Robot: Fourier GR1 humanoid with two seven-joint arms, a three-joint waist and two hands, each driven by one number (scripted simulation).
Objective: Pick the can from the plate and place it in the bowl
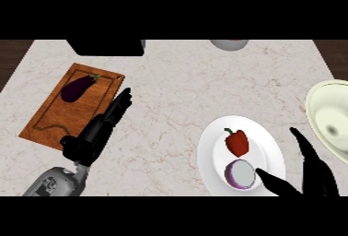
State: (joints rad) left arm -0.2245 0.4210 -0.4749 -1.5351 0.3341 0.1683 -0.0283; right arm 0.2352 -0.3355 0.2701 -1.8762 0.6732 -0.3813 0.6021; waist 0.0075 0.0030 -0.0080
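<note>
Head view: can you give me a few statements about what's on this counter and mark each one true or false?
1. The can stands on the white plate. True.
2. A red pepper shares that plate. True.
3. The eggplant lies in the bowl. False: it lies on the wooden cutting board.
4. The right robot hand has lifted the can. False: the can is on the plate, the hand open beside it.
5. The left robot hand holds the eggplant. False: it is open, holding nothing.

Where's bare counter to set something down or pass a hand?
Bare marble lies between the cutting board and the white plate, and above the plate toward the far edge. Crowded: the plate holds the red pepper and can, with the right hand and bowl beside.
</note>
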